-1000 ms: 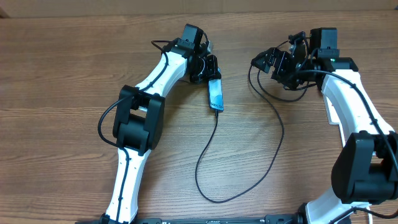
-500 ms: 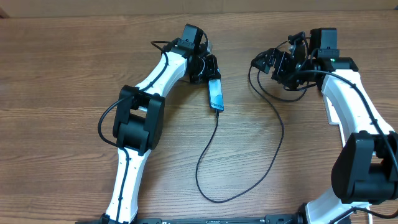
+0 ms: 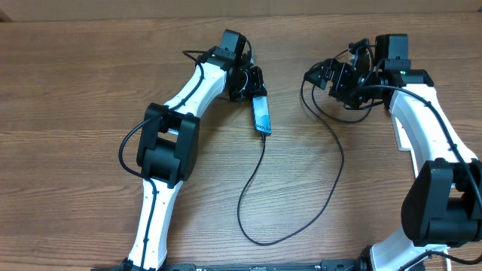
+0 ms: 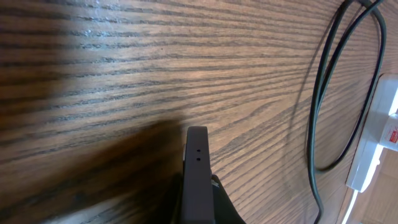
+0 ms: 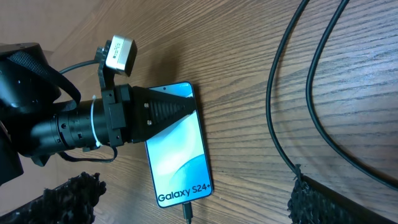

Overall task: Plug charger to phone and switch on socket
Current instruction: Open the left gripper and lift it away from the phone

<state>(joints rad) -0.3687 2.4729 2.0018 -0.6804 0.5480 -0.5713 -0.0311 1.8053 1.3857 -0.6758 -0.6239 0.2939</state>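
Black fingers of my left gripper (image 5: 184, 107) are pinching the phone (image 5: 180, 155) across its thickness at its far end. The jaws are standing closed on it, with one finger lying over the pale blue screen. In the left wrist view I am looking at a thin dark edge with two small holes, which is sticking out between the finger bases, and I am taking it for the phone seen edge-on. The phone is sitting about midway across the far half of the wooden table (image 3: 75, 90), with its "Galaxy S24" text at the near end. The slim connector tip (image 5: 186, 214) of the charger (image 5: 269, 93) is meeting the phone's near edge, though I cannot tell how deep it is sitting. From there the black cable is trailing toward me, looping round near the front of the table and running back to the far right, where it is curling under my right gripper (image 3: 329, 75). That gripper's jaws are standing wide apart with nothing between them, and its rough black pads (image 5: 68, 196) are framing the bottom corners of the right wrist view. The socket (image 4: 380, 134) is showing in the left wrist view, as a white strip with a red-marked switch at the right edge, just beyond the cable loops.
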